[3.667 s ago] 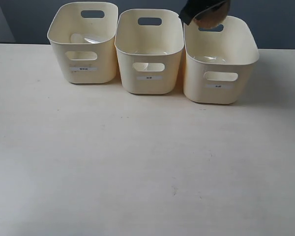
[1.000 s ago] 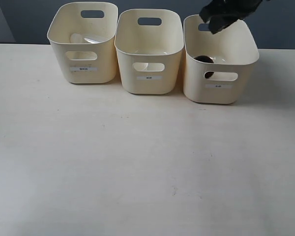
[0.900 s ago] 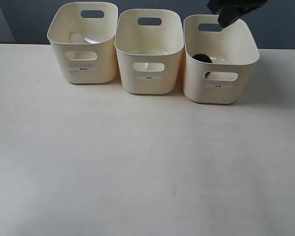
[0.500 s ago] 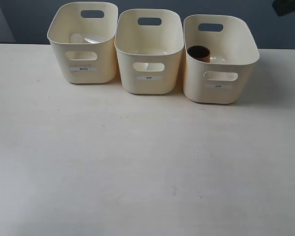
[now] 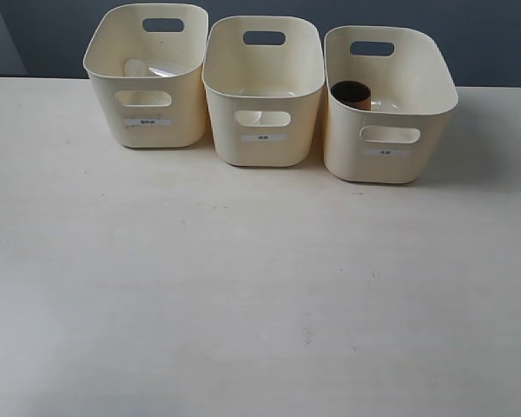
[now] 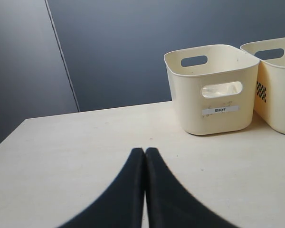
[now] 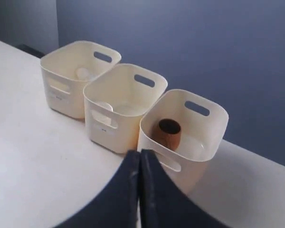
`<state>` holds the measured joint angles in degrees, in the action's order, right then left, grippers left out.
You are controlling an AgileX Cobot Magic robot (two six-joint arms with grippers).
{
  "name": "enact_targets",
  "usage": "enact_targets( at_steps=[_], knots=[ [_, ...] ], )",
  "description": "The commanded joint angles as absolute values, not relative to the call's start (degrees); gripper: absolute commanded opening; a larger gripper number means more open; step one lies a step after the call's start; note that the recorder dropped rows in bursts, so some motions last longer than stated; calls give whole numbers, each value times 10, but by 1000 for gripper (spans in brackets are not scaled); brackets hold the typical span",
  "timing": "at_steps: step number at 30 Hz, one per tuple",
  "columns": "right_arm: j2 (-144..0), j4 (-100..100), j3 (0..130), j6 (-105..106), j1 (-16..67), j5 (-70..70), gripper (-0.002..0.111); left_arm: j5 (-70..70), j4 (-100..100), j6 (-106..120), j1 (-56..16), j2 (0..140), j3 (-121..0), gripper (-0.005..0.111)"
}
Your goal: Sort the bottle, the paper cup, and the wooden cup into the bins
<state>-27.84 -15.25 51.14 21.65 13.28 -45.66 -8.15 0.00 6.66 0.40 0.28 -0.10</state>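
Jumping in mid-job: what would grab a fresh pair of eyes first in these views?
Three cream bins stand in a row at the far edge of the pale table. The dark wooden cup stands upright in the right-hand bin, the one strong contrast. The right gripper is well back from that bin, the left gripper is well above the table, and both have their jaws shut on nothing.

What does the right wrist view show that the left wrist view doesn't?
Only the right wrist view shows all three bins, with the wooden cup upright in the nearest bin and a pale object, hard to identify, in each of the other two. Only the left wrist view shows a checkered mark on the side of the second bin at its edge. Both show the table, the dark wall, and the viewing gripper's own jaws closed, holding nothing.
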Motion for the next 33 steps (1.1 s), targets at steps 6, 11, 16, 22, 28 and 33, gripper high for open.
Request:
enact_targets(
  at_steps=[6, 11, 16, 22, 28, 33],
  knots=[
    [-196, -175, 506, 168, 131, -464, -1, -77, 0, 66, 4, 0, 0, 0],
    [-183, -211, 506, 162, 131, -458, -1, -77, 0, 66, 4, 0, 0, 0],
    [-183, -193, 500, 162, 131, -436, -1, -77, 0, 66, 4, 0, 0, 0],
    [-166, -165, 471, 166, 130, -381, -1, -77, 0, 66, 4, 0, 0, 0],
    [-99, -191, 301, 178, 74, -189, -1, -77, 0, 66, 4, 0, 0, 0],
    [-36, -253, 179, 232, 6, -107, -1, -77, 0, 66, 4, 0, 0, 0]
  ],
)
